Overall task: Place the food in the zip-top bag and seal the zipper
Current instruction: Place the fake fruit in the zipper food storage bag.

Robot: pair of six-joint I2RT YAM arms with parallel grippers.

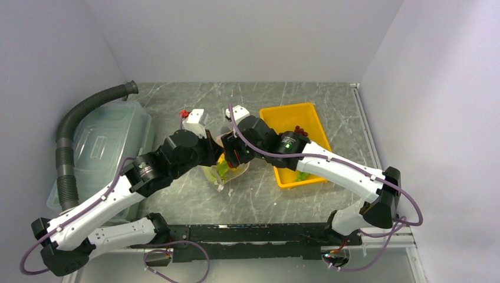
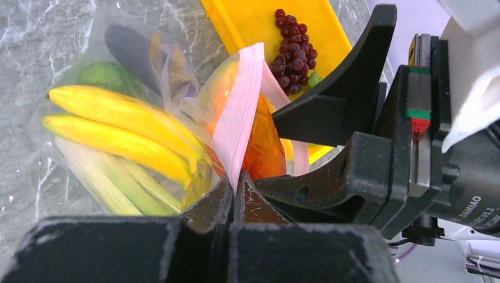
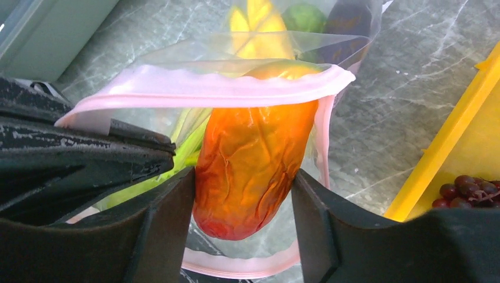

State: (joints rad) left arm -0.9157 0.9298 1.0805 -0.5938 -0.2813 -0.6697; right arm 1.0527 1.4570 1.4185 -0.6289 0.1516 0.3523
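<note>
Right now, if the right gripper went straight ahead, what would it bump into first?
Probably the zip-top bag: its pink zipper drapes over the red-orange fruit the right gripper holds. Deeper inside lie the bananas, though depth is unclear.

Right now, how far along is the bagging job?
Done: yellow bananas, pale green leek, round green fruit and purple eggplant sit inside the clear plastic zip-top bag. In hand: left pincer pinches the pink zipper strip; right pincer holds the red-orange fruit at the mouth. Left: dark red grapes and green food on the yellow tray, then sealing.

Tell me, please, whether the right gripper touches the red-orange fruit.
Touching: right wrist view shows the right gripper clamping the red-orange fruit on both sides.
</note>
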